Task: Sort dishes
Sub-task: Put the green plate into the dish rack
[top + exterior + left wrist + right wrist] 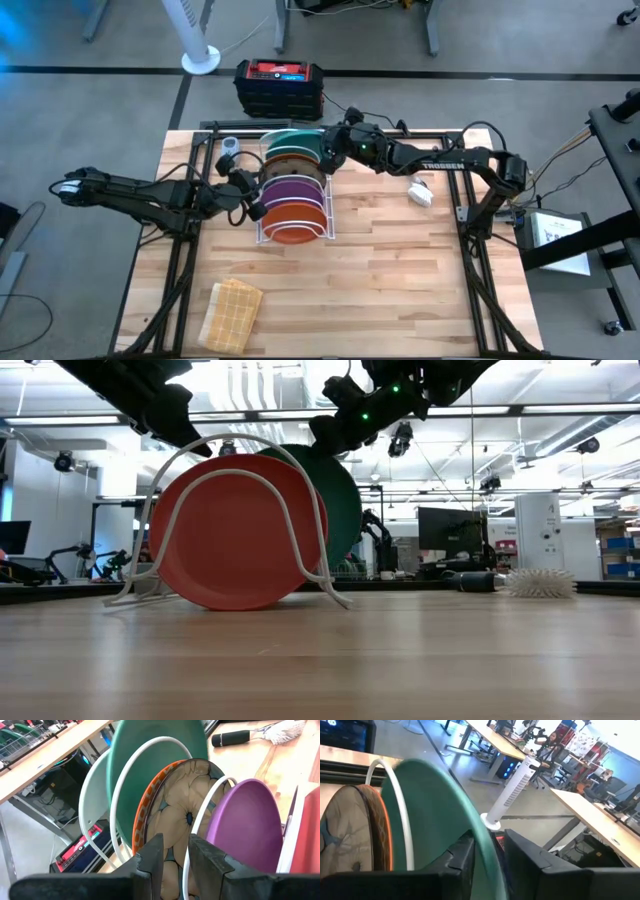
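High view: we list a wire rack (292, 205) mid-table (400, 280) holding plates on edge, from the far end teal plate (296, 143), patterned plate (290, 166), purple plate (293, 190), orange plate (294, 222); left pincer (250, 196) at the rack's left side; right pincer (328, 150) at the teal plate's right edge; tan cloth (231, 313) near the front left; a brush (420, 192) to the right.

Low view: we see the orange plate (236, 532) foremost under the wire hoop (240, 510), teal plate (335, 505) behind; right pincer above its top.

Left wrist view: left pincer (175, 857) slightly apart, empty, before the patterned plate (177, 815); purple plate (245, 825) beside.

Right wrist view: right pincer (487, 852) straddling the teal rim (470, 815); whether it clamps, we cannot tell.
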`<move>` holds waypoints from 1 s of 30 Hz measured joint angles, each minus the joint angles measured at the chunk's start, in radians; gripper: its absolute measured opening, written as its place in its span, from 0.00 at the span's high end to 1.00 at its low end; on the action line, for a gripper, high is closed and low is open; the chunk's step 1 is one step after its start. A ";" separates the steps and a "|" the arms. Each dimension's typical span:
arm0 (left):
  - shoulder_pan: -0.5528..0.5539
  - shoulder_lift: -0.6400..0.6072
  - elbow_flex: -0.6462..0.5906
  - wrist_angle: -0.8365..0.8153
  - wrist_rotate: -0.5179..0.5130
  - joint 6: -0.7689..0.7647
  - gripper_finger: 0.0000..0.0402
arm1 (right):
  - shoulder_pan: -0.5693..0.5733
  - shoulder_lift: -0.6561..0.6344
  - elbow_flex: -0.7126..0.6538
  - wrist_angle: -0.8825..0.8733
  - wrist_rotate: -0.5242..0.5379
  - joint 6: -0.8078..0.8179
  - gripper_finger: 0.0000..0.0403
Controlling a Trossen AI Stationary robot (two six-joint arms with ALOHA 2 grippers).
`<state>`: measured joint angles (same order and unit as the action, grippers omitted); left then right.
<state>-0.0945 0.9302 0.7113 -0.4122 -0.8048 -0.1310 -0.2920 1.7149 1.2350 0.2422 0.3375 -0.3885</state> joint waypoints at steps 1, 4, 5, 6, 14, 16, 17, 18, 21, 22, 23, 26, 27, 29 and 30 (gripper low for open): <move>0.000 0.000 0.000 0.000 0.000 0.000 0.80 | 0.001 0.000 0.000 0.000 0.001 0.000 0.76; 0.000 0.000 0.000 0.000 0.000 0.000 0.80 | 0.002 0.000 0.000 0.001 0.003 0.011 0.71; 0.000 0.000 0.000 0.000 0.000 0.000 0.80 | 0.002 0.000 0.000 0.000 0.003 0.014 0.70; 0.000 0.000 0.000 0.000 0.000 0.000 0.80 | 0.002 0.000 0.000 0.000 0.003 0.014 0.68; 0.000 0.000 0.000 0.000 -0.001 0.000 0.80 | 0.002 0.000 0.007 -0.007 0.003 0.014 0.57; 0.000 0.000 0.000 0.000 -0.001 0.000 0.80 | 0.004 0.000 0.018 -0.011 0.003 0.014 0.55; 0.000 0.000 0.000 0.000 -0.001 0.000 0.80 | 0.006 0.000 0.024 -0.010 0.003 0.014 0.53; 0.000 0.000 0.000 0.000 -0.001 0.000 0.80 | 0.008 0.000 0.032 -0.012 0.003 0.014 0.52; 0.000 0.000 0.000 0.000 -0.001 0.000 0.80 | 0.009 0.000 0.067 -0.051 0.004 0.014 0.48; 0.000 0.000 -0.001 0.000 -0.001 0.000 0.80 | 0.010 0.000 0.077 -0.065 0.004 0.014 0.46; 0.000 0.000 -0.001 0.000 -0.001 0.000 0.80 | 0.011 0.000 0.085 -0.079 0.004 0.014 0.45; 0.000 0.000 -0.001 0.000 -0.001 0.000 0.80 | 0.012 -0.003 0.109 -0.131 0.005 0.010 0.41; 0.000 0.000 -0.001 0.000 -0.001 0.000 0.80 | 0.013 -0.006 0.120 -0.157 0.013 0.006 0.40; 0.000 0.000 -0.001 0.000 0.000 0.000 0.80 | 0.013 -0.022 0.133 -0.209 0.042 0.005 0.40; 0.000 0.000 -0.001 0.000 -0.001 0.000 0.80 | 0.013 -0.030 0.133 -0.228 0.054 0.006 0.40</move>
<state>-0.0946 0.9302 0.7101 -0.4124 -0.8055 -0.1311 -0.2787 1.6849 1.3682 0.0139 0.3917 -0.3826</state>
